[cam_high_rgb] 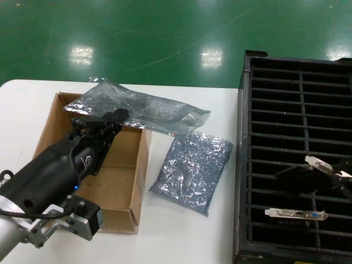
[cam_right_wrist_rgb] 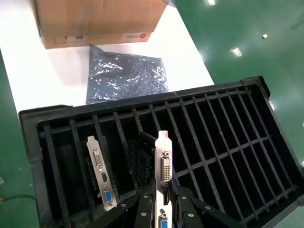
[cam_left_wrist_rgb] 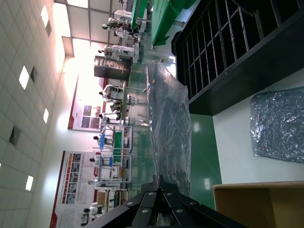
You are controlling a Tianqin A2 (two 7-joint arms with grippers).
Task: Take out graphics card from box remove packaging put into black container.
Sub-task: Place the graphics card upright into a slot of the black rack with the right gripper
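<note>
My left gripper (cam_high_rgb: 114,117) is over the far side of the brown box (cam_high_rgb: 118,190), shut on the edge of a glossy grey-blue packaging bag (cam_high_rgb: 144,109) that reaches out over the box's far right corner. In the left wrist view this bag (cam_left_wrist_rgb: 169,118) stretches away from the closed left gripper (cam_left_wrist_rgb: 159,179). My right gripper (cam_high_rgb: 309,166) is inside the black container (cam_high_rgb: 242,165), shut on the silver bracket of a graphics card (cam_high_rgb: 325,165). Seen from the right wrist, that card's bracket (cam_right_wrist_rgb: 163,159) stands upright between the right gripper's (cam_right_wrist_rgb: 163,198) fingers, over a slot.
A second graphics card (cam_high_rgb: 296,213) (cam_right_wrist_rgb: 99,171) stands in a slot nearer the container's front. A crumpled bag (cam_high_rgb: 192,169) (cam_right_wrist_rgb: 126,73) lies flat on the white table (cam_high_rgb: 181,242) between box and container. Green floor lies beyond the table.
</note>
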